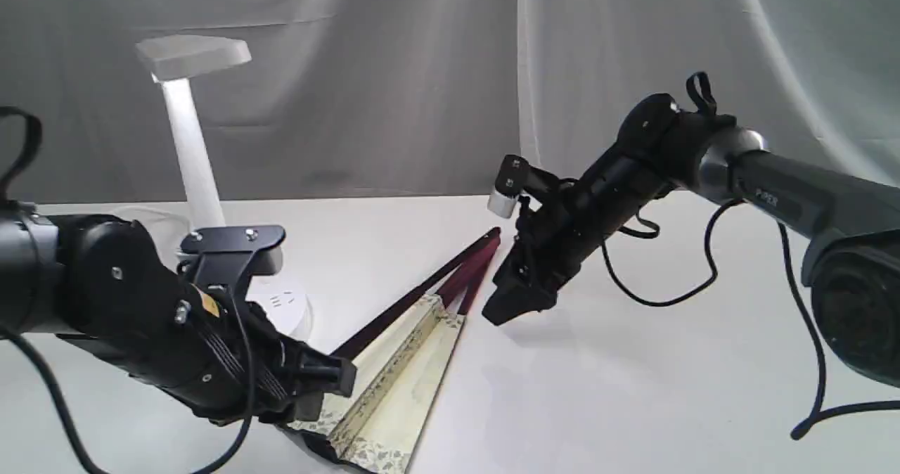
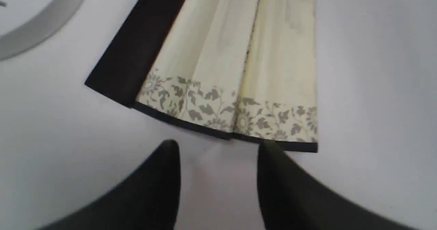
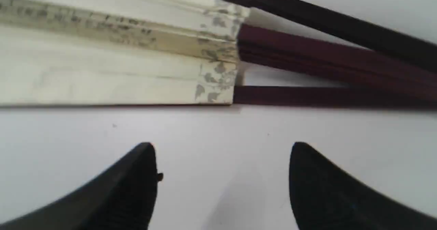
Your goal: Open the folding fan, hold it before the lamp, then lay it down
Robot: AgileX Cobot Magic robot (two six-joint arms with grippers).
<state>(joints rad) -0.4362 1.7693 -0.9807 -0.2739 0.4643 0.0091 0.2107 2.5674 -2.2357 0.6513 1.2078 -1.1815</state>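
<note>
Only the exterior view takes in the whole lamp (image 1: 191, 152), its leaning column and flat head rising at the back left, with the base partly hidden behind the left arm; the left wrist view catches just an arc of that base (image 2: 32, 25). The folding fan (image 1: 402, 372) lies on the white tabletop (image 1: 633, 389), barely spread, its wide end near the left tool (image 1: 336, 389) and its narrow end pointing towards the right tool (image 1: 508, 309). From the left wrist, the fan's (image 2: 239, 62) grey leafy border (image 2: 232, 115) and blackish guard (image 2: 136, 52) are plain, lying just beyond the left tool (image 2: 218, 155), whose jaws stand apart with nothing between them. The right wrist view shows up close where the cream leaf (image 3: 102, 80) ends and the maroon ribs (image 3: 324, 57) begin; the right tool (image 3: 222, 148) is wide and empty, beside the fan and clear of it. A black cable (image 1: 675, 287) loops under the right arm, before a grey cloth backdrop (image 1: 394, 73)
</note>
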